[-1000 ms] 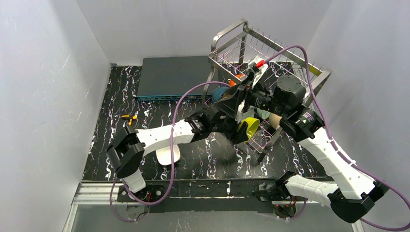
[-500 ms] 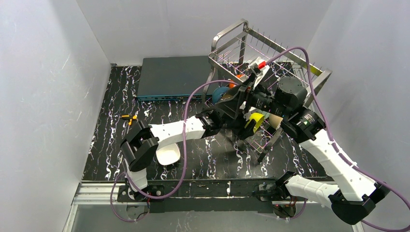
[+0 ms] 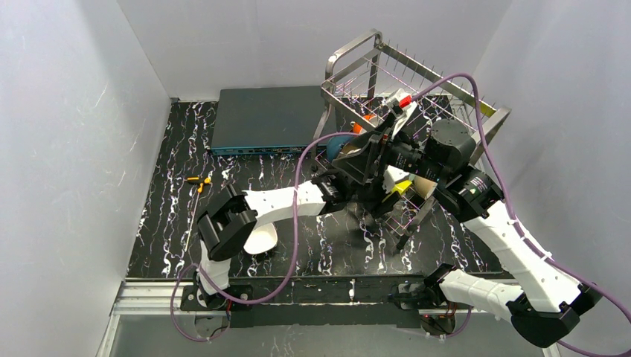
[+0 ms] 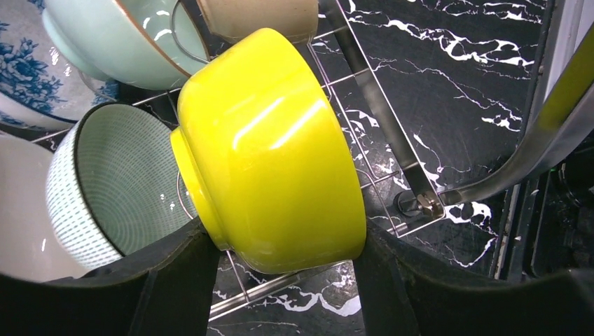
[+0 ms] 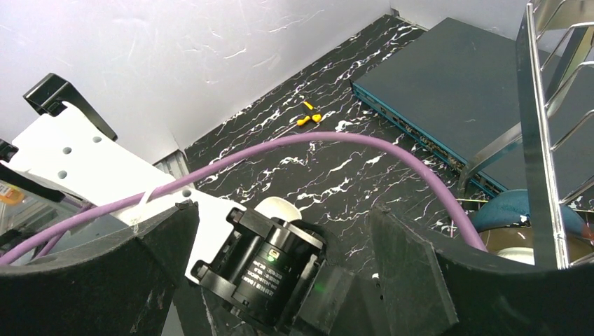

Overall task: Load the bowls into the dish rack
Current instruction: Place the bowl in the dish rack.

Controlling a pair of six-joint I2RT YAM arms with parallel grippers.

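Observation:
My left gripper [image 3: 388, 192] is shut on a yellow-green bowl [image 4: 270, 150], held on its side against the wires of the dish rack's [image 3: 417, 82] lower tier; it shows small in the top view [image 3: 399, 186]. In the left wrist view a ribbed white bowl [image 4: 112, 182], a pale green bowl [image 4: 119, 35], a tan bowl [image 4: 259, 17] and a blue-patterned bowl [image 4: 21, 77] stand in the rack beside it. My right gripper [image 3: 366, 158] is open and empty, hovering over the left arm's wrist [image 5: 280, 262]. A white bowl [image 3: 260, 238] lies on the table.
A flat dark grey-blue box [image 3: 268, 115] lies behind-left of the rack. A small yellow-orange object [image 3: 197, 181] lies on the black marbled table at the left. A dark blue bowl [image 3: 338, 143] sits by the rack's near-left corner. Purple cables [image 5: 315, 143] arch over both arms.
My left gripper has carried the yellow-green bowl to the right, further into the rack's lower tier. The right arm has shifted only slightly.

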